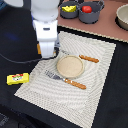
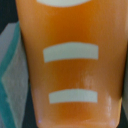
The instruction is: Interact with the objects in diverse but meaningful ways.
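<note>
A golden-orange bread loaf (image 2: 70,65) with white stripes fills the wrist view, very close to the camera. In the exterior view only an orange edge of the loaf (image 1: 39,48) shows beside my gripper (image 1: 47,53), which is low over the placemat's far left corner. My fingers are hidden, so their hold is unclear. Two grey-blue pots stand at the back: one pot (image 1: 64,11) holds a yellow cheese wedge (image 1: 69,8), the other pot (image 1: 95,15) a red tomato (image 1: 87,9). A yellow butter block (image 1: 17,78) lies on the dark table at the exterior view's left.
A striped placemat (image 1: 95,95) carries a tan plate (image 1: 69,66), a wooden-handled fork (image 1: 67,80) and a wooden-handled knife (image 1: 86,58). A bowl (image 1: 123,17) sits at the back right. A black cable (image 1: 20,61) runs across the table near the arm.
</note>
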Robot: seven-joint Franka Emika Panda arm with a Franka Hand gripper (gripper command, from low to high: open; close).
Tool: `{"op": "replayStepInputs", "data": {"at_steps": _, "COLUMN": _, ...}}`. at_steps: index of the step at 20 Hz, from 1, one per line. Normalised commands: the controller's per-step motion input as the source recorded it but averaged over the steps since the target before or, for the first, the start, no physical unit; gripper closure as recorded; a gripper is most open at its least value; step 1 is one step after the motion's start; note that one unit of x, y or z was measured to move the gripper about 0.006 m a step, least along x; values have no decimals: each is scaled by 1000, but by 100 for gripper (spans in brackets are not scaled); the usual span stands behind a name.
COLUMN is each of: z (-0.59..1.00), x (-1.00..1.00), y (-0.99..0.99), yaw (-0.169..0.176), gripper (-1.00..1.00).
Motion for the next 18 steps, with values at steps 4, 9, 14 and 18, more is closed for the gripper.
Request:
{"op": "replayStepInputs", "data": {"at_steps": 4, "z": -24, "x": -292, "y": -16, "yaw": -2, "gripper": -100}}
{"op": "replayStepInputs", "data": {"at_steps": 9, "z": -132, "x": -182, "y": 9, "yaw": 0, "gripper": -100}}
{"op": "replayStepInputs", "data": {"at_steps": 14, "z": 165, "x": -53, "y": 61, "yaw": 11, "gripper": -100}}
{"op": "replayStepInputs", "data": {"at_steps": 18, "z": 994, "x": 5, "y": 173, "yaw": 2, "gripper": -100}}
